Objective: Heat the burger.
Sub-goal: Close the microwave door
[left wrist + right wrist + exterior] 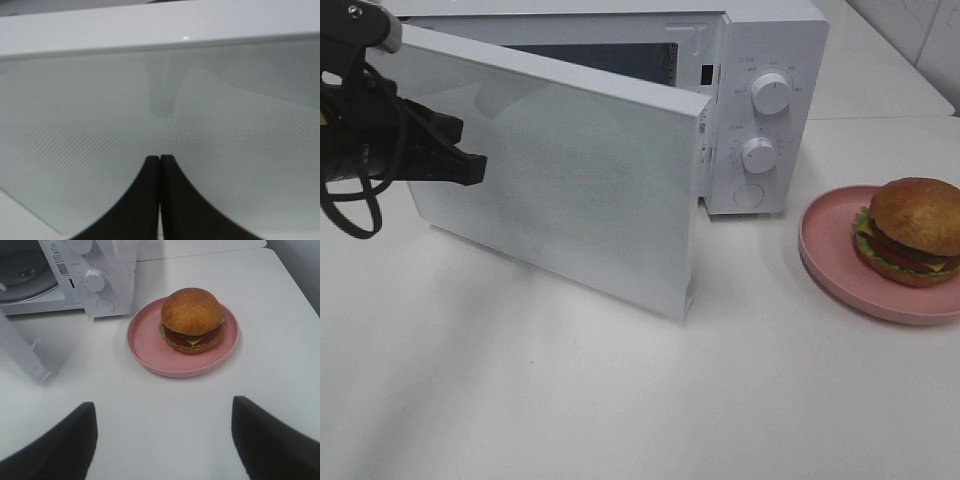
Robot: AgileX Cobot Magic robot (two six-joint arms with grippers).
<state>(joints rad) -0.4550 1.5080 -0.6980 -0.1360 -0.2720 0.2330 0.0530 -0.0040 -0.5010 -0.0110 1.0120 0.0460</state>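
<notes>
The door (pixel 560 170) is hanging half-open across the microwave (pixel 765 100) (blocking entry), pressed by the clenched, empty left gripper (pixel 160 162); the part-open right gripper (pixel 162 440), holding still short of the burger (pixel 192 320), is in no danger of tipping it off the pink plate (pixel 145 340).

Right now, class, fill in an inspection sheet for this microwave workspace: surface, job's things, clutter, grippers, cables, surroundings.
Surface: white table, bare in front.
Job's things: round golden-bun burger on round pink plate, right of the white microwave; the microwave's white mesh-patterned door stands open.
Clutter: nothing seen.
Grippers: left gripper shut, its tips at the door; right gripper open, holding nothing, burger ahead of it.
Cables: black cable looping off the left arm.
Surroundings: pale wall behind the table, far right.
</notes>
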